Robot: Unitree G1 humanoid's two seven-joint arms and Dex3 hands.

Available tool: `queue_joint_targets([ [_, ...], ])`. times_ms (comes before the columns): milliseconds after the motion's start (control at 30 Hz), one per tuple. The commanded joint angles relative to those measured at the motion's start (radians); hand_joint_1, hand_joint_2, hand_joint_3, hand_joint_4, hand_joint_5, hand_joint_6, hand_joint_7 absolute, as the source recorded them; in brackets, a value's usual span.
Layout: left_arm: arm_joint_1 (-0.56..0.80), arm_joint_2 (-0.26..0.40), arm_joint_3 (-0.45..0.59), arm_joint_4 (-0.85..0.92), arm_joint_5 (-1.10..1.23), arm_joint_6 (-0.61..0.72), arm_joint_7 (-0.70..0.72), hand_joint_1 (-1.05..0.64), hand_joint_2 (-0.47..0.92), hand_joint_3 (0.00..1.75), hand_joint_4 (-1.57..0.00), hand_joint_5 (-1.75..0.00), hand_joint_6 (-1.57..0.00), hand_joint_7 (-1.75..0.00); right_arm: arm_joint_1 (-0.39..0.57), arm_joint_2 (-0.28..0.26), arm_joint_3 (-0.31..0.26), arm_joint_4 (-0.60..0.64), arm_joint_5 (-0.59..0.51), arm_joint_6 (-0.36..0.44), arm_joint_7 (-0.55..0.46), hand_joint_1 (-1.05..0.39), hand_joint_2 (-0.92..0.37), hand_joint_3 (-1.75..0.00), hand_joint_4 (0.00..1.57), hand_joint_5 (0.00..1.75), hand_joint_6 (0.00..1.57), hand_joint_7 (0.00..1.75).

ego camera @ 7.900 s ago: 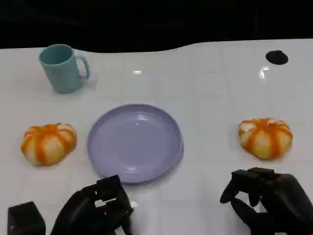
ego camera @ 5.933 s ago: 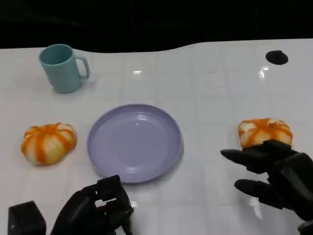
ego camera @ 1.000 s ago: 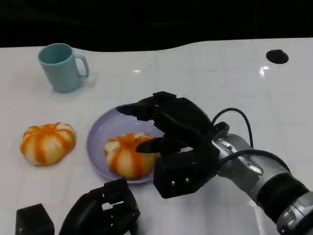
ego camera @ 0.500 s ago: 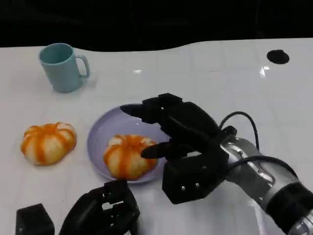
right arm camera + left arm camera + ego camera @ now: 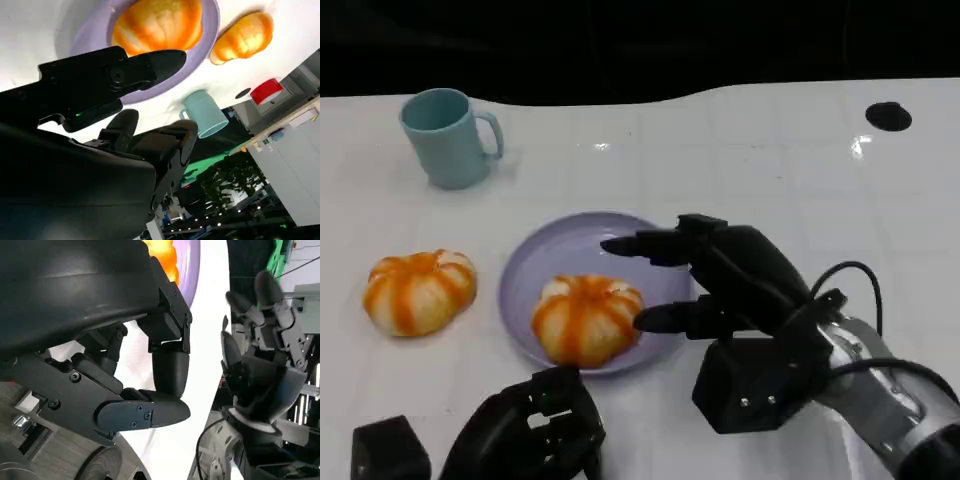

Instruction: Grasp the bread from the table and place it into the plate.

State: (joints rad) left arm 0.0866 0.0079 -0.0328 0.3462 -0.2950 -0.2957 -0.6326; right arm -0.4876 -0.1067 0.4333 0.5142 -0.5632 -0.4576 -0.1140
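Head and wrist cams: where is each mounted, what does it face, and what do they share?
Head view: looks down at the table from above; plate with bread, right hand open beside it, left hand curled.
Left wrist view: behind the left hand, faces across to the right hand.
Right wrist view: behind the right hand, faces plate, bread, cup.
Shared: plate and bread.

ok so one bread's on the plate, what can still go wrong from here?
1. The right robot hand has its fingers spread over the plate rim, close to the bread; pulling back low could nudge either.
2. The bread sits toward the plate's near edge, so a bump might roll it off.
3. A second bread lies on the table by the left robot hand, an easy wrong target.
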Motion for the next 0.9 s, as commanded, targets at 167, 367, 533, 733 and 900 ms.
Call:
queue_joint_targets([
  [167, -0.008, 0.009, 0.008, 0.012, 0.003, -0.009, 0.003, -0.60, 0.67, 0.66, -0.79, -1.75, -0.73, -1.47, 0.099, -0.028, -0.102, -0.034, 0.113, -0.087, -0.018, -0.26, -0.92, -0.05, 0.54, 1.27, 0.62, 0.84],
  [367, -0.011, 0.012, 0.009, 0.014, -0.005, -0.001, -0.006, -0.59, 0.68, 0.65, -0.78, -1.75, -0.74, -1.46, 0.161, -0.044, -0.158, -0.072, 0.159, -0.120, -0.017, -0.15, -0.55, -0.92, 0.61, 1.47, 0.49, 1.28],
  [533, -0.012, 0.012, 0.008, 0.015, -0.002, -0.006, -0.005, -0.59, 0.68, 0.64, -0.78, -1.75, -0.74, -1.45, 0.201, -0.062, -0.198, -0.089, 0.221, -0.157, 0.018, -0.07, -0.55, -1.10, 0.67, 1.68, 0.59, 1.42],
  [733, -0.014, 0.010, 0.007, 0.017, -0.001, -0.006, -0.002, -0.59, 0.69, 0.63, -0.78, -1.75, -0.74, -1.44, 0.262, -0.091, -0.238, -0.146, 0.225, -0.150, 0.027, -0.12, -0.54, -1.07, 0.73, 1.74, 0.64, 1.43],
  [900, -0.014, 0.010, 0.007, 0.017, 0.001, -0.010, -0.002, -0.59, 0.69, 0.63, -0.78, -1.75, -0.74, -1.44, 0.332, -0.105, -0.263, -0.211, 0.241, -0.132, 0.055, -0.13, -0.55, -1.05, 0.72, 1.75, 0.62, 1.44],
])
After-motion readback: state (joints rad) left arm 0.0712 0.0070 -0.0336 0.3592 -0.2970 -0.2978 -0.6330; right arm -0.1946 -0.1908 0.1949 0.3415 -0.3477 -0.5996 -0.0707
